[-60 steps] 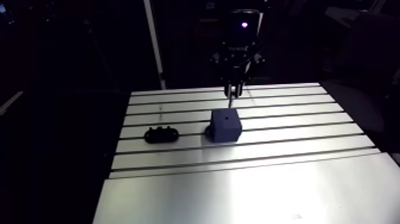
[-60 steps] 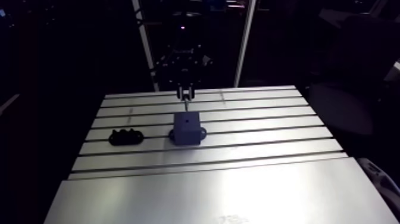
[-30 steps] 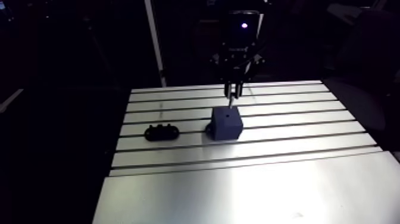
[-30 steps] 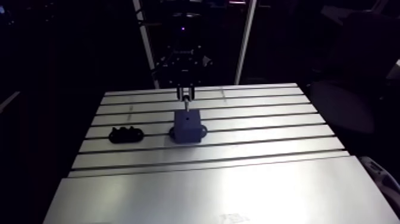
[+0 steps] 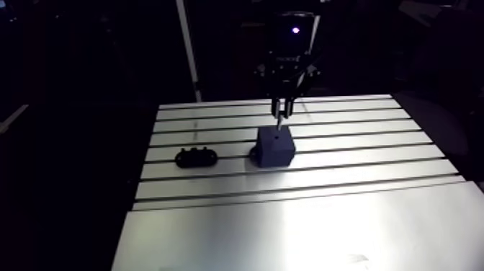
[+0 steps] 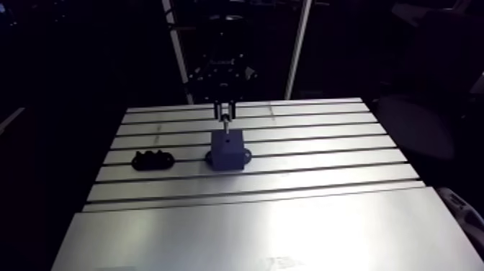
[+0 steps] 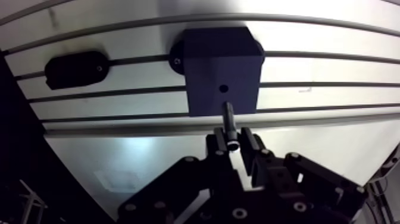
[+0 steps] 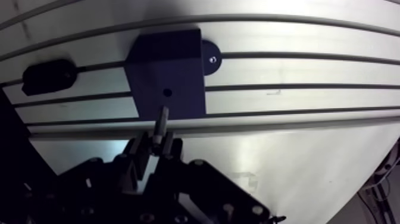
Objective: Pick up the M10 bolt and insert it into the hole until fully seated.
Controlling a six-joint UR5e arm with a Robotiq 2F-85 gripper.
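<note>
Dark blue plastic cube-shaped block (image 7: 221, 65) sat on the slotted aluminium bench (image 7: 333, 140), roughly mid-bench in the arm view. It had a round flange (image 7: 176, 59) on each of two sides of its base, each with one screw. The small round hole (image 7: 224, 89) in the block's top face looked dark and open, with nothing in it.

Black oval plastic holder (image 7: 76, 67) lay flat on the bench at 9 o'clock from the block in the arm view, apart from it and on the same slot line. Bumps showed on its top; could not tell what it held.

Two-finger black Robotiq gripper (image 7: 232, 142) hung at 12 o'clock from the block in the arm view, above the block's far edge. Its fingers were clamped on the dark slim metal M10 bolt (image 7: 228, 121), gripping it at the head end.

The bolt's shank stuck out past the fingertips and pointed down at the block. It looked straight and dark grey with a lighter band near the grip; the thread was too small to make out. In the wrist view the tip was over the block's top face, just short of the hole on the gripper side and not in it. Could not tell if the tip touched the block.
</note>
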